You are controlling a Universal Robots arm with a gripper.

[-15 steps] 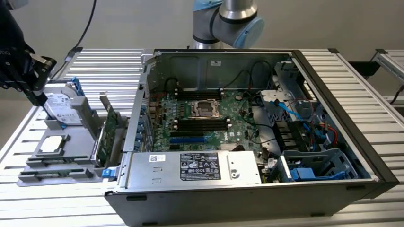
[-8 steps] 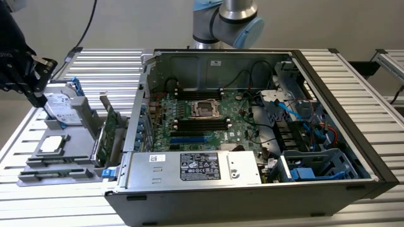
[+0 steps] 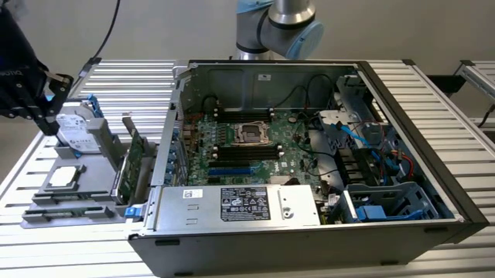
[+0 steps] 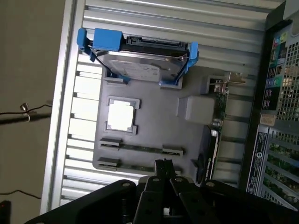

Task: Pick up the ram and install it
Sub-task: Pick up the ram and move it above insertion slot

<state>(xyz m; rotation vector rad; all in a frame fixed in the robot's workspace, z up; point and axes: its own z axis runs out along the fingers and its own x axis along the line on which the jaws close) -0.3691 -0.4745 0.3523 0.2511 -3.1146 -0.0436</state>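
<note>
Tool [image 4: 163,164] shut, nothing held, over grey tray [image 4: 156,128] w/ ram [image 4: 140,148]

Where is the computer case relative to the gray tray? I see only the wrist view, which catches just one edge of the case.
Observer: The case lies open at the exterior view's right of the gray tray, with its motherboard facing up.
Operator: Are memory slots visible on it?
Observer: Yes, black memory slots run in rows on both sides of the processor socket.
Operator: And the arm?
Observer: Its joints show behind the case's far wall; the gripper hangs over the tray, at the exterior view's left edge.
</note>
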